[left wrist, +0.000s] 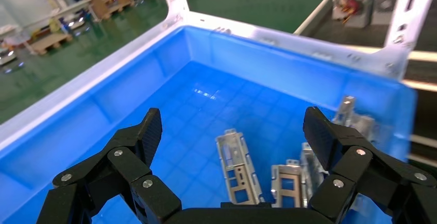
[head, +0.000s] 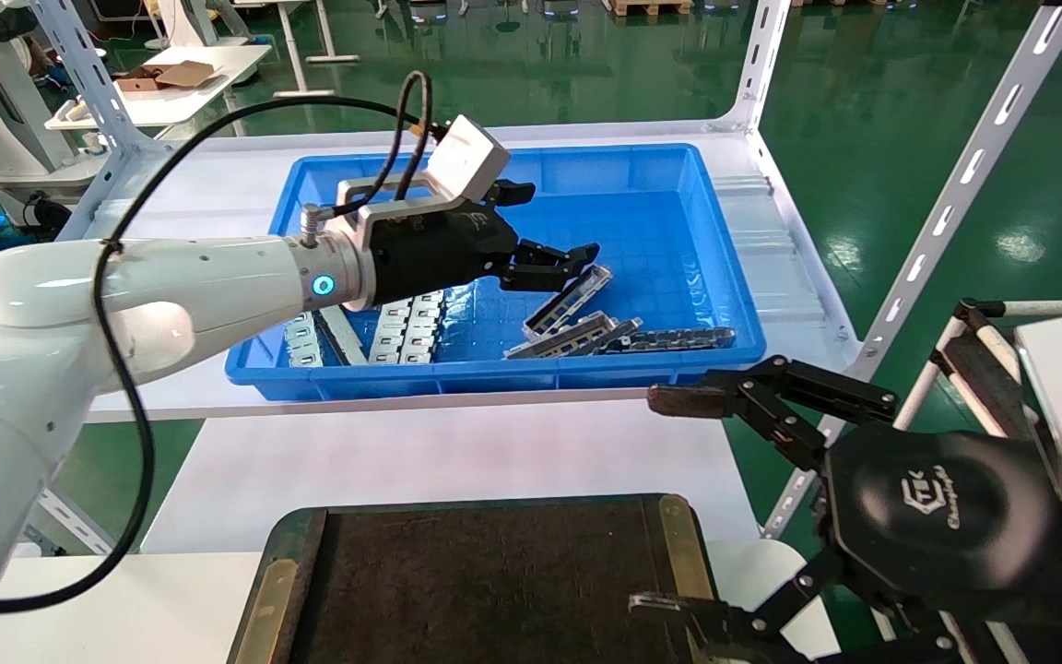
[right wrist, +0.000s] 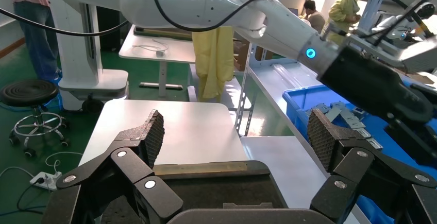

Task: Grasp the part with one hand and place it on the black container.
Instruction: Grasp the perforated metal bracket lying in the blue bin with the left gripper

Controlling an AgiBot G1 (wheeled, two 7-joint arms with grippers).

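Blue bin — left hand spread inside

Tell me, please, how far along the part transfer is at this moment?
Nothing is finished yet: what shows of the black container holds no part. In hand: the left gripper is open over the blue bin, hovering above a part with nothing between its fingers. Still to come are the grasp, the lift and the placing on the container. The right gripper waits open beside that container.
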